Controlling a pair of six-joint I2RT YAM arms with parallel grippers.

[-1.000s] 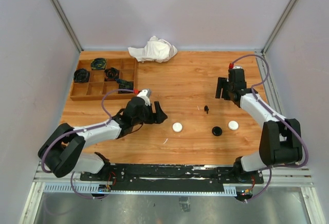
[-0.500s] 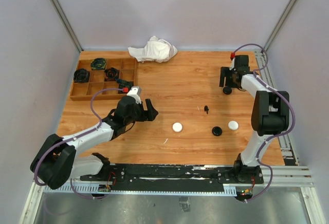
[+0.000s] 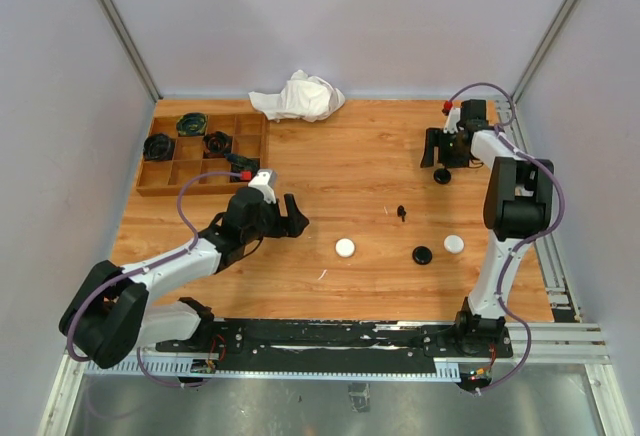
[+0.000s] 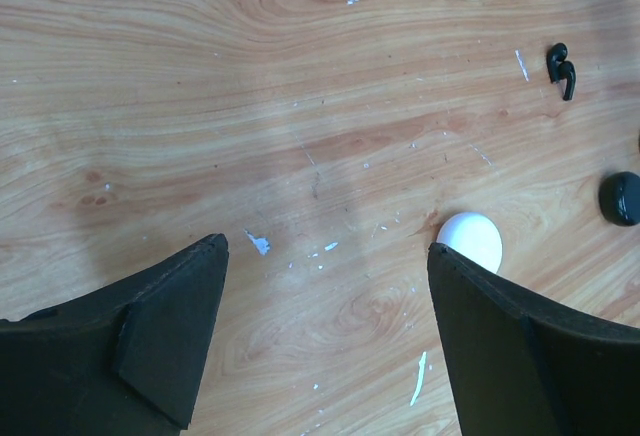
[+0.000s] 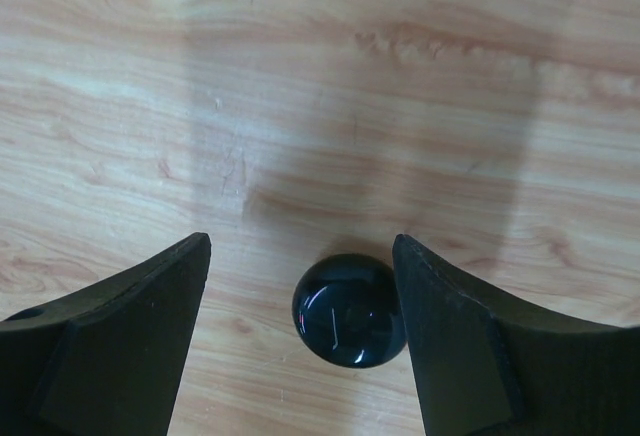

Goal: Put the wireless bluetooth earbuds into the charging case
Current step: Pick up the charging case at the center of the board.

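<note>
The right hand is hanging apart over a glossy round black case; the left hand is gaping above smooth, open wood-grain desk.

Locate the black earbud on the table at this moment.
In the top view the black earbud lies loose on the table right of centre, just beyond the black case, with the white case to its near left.
</note>
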